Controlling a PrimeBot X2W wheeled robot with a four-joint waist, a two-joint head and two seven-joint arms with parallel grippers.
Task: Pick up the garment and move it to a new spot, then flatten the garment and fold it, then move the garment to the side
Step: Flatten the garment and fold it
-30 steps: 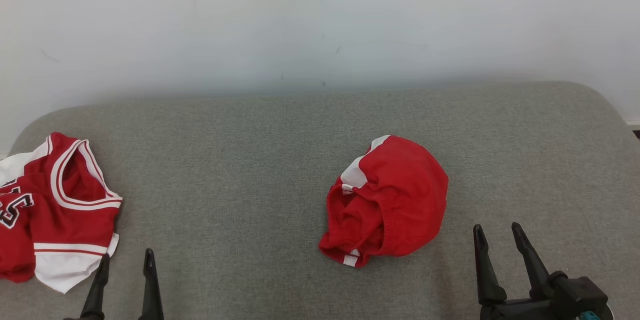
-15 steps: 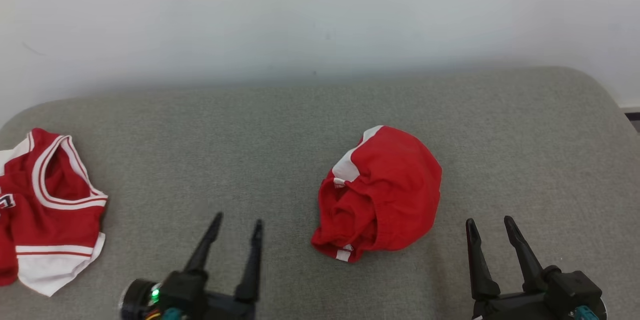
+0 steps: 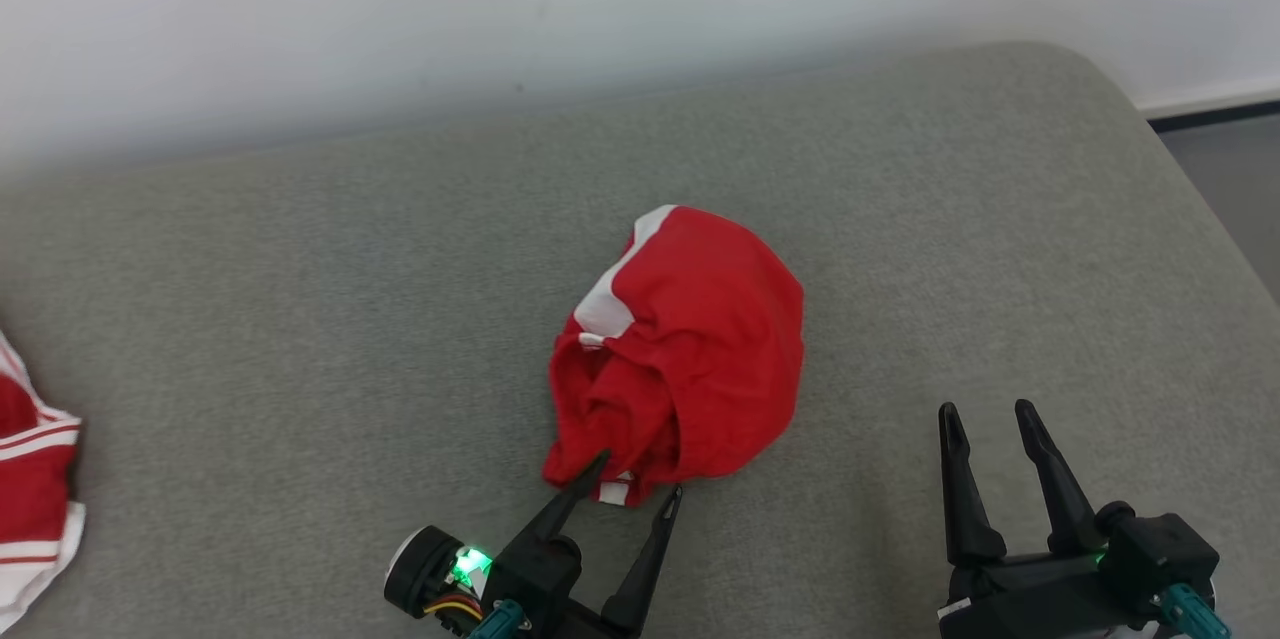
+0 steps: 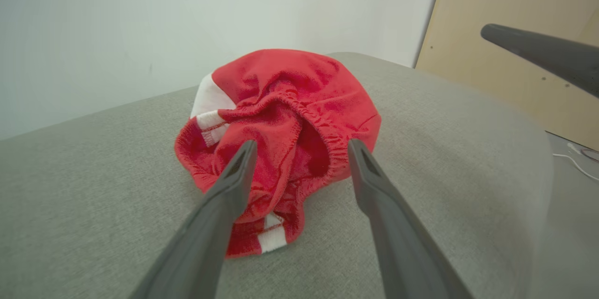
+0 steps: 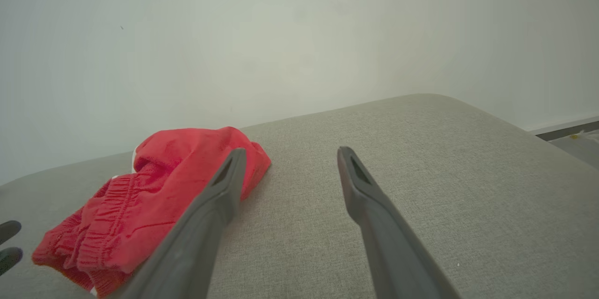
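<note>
**Left gripper (image 3: 641, 472) lined up on the crumpled red garment (image 3: 690, 339), jaws spread, nothing held.**

The garment sits bunched in the middle of the grey cushion (image 3: 300, 319), and my left fingers straddle its near edge. I want to sink lower and close on the gathered waistband (image 4: 323, 135), a thick fold rather than one loose layer, so the whole bundle lifts together. The right gripper (image 3: 986, 407) hovers wide open and empty, well off to the right. I can't tell whether the left tips touch cloth yet. The garment's underside is tucked away, so its shape is a guess. A second red-and-white jersey (image 3: 30, 459) is cut off at the left edge.
</note>
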